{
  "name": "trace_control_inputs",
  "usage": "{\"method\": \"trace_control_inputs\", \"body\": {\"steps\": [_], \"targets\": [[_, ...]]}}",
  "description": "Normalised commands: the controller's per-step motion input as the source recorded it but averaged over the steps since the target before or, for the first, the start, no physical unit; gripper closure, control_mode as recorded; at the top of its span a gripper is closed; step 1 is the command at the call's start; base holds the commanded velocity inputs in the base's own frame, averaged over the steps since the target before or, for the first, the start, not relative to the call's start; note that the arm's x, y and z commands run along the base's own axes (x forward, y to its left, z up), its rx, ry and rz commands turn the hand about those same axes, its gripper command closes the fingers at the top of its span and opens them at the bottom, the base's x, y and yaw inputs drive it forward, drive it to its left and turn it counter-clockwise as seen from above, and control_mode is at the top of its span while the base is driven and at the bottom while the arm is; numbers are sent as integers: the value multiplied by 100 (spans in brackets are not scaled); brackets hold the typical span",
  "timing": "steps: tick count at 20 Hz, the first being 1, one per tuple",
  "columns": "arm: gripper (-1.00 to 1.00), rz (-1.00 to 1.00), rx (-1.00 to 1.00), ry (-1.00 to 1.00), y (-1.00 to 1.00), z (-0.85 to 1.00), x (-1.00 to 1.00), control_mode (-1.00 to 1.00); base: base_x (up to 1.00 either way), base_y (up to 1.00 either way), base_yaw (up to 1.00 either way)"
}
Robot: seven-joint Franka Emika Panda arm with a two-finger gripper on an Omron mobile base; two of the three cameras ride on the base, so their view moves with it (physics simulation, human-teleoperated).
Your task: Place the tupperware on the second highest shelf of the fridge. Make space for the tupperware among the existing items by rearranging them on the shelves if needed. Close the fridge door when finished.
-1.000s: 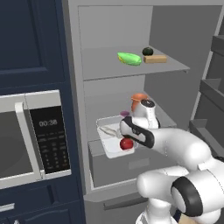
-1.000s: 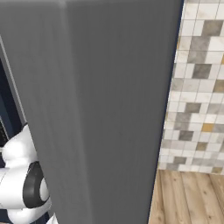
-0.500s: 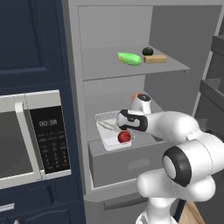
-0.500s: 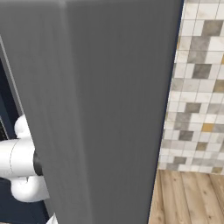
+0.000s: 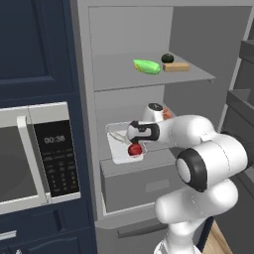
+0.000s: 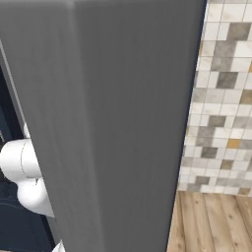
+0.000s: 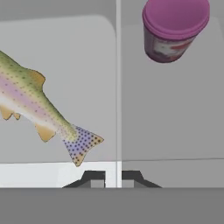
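Note:
Held over the left part of the second highest shelf [image 5: 158, 156] is the clear tupperware [image 5: 120, 144], holding a spotted fish [image 7: 39, 109] and a red round item [image 5: 134, 149]. My gripper [image 5: 130, 133] reaches in from the right and is shut on the tupperware's near wall [image 7: 118, 87], which runs up between the fingertips of the gripper [image 7: 113, 178]. The tiny purple cup [image 7: 175, 28] stands just outside that wall. The orange-brown jug [image 5: 167, 113] peeks out behind my arm. On the upper shelf lie the green vegetable [image 5: 146, 66], dark ball [image 5: 167, 58] and tan block [image 5: 176, 67].
The grey drawer front [image 5: 144, 183] sits just under the shelf. A microwave [image 5: 34, 154] in navy cabinets stands left of the fridge. The open fridge door [image 5: 243, 99] with its bins is at the right; its outer panel [image 6: 123, 123] blocks the right base view beside a tiled wall [image 6: 221, 98].
My arm has stretched further into the fridge, and the tupperware in its grip has moved left and deeper over the lower shelf.

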Motion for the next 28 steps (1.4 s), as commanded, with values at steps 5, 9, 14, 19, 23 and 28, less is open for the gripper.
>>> {"method": "trace_control_inputs", "body": {"steps": [5, 9, 14, 19, 23, 28], "targets": [[100, -9, 0, 0, 0, 0, 40, -100, 0, 0, 0], [100, -9, 0, 0, 6, 0, 40, -100, 0, 0, 0], [100, -9, 0, 0, 9, 0, 43, -100, 0, 0, 0], [100, -9, 0, 0, 9, 0, 40, -100, 0, 0, 0], [-100, -8, 0, 0, 11, 0, 34, -100, 0, 0, 0], [-100, -5, 0, -2, 3, 0, 12, -100, 0, 0, 0]]}}
